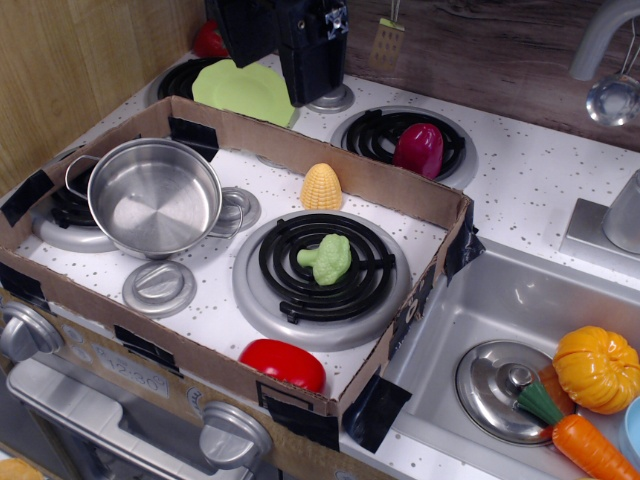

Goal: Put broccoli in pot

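Broccoli (pixel 325 258) lies loose on the front-right burner (pixel 322 270), pot (pixel 156 196) empty at the worktop's left edge.

Floret lies on its side at the coil's centre, long axis running diagonally: lumpy head toward the back-right, short stalk toward the front-left. Steel pot stands upright on the front-left burner, well apart from the broccoli, loop handles out to the sides. Yellow corn (pixel 322 187) stands just behind the burner, near the cardboard wall (pixel 395 185). Red toy (pixel 283 363) sits at the front edge. Black gripper (pixel 300 50) hangs over the back edge beside the pale-green plate (pixel 243 92), holding nothing visible; can't tell if its fingers are spread or pressed together. Lid (pixel 505 388), carrot (pixel 585 440) and pumpkin (pixel 597 368) lie in the sink (pixel 500 290) at the right.
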`<action>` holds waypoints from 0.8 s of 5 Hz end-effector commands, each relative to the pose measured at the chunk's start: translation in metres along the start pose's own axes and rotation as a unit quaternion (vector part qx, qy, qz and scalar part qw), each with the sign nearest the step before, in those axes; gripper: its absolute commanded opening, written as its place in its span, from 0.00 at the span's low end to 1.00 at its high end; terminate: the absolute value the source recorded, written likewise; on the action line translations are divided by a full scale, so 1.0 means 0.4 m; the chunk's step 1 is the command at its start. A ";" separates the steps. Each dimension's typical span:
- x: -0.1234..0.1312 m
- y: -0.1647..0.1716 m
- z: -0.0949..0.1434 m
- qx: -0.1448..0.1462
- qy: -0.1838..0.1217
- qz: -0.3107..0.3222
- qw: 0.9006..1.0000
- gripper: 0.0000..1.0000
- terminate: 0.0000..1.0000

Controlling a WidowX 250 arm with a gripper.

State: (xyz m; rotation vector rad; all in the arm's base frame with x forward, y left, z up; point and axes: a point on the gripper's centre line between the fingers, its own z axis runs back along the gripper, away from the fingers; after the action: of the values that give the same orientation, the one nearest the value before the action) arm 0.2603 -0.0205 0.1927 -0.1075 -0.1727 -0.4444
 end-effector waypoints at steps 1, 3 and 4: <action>0.000 0.000 0.000 0.000 0.000 0.000 1.000 1.00 0.00; 0.033 0.032 -0.049 0.010 0.001 0.028 1.000 1.00 0.00; 0.048 0.037 -0.087 0.004 -0.004 0.042 0.999 1.00 0.00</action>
State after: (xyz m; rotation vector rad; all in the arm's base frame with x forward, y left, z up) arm 0.2866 -0.0210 0.1507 -0.1157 -0.1441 -0.3461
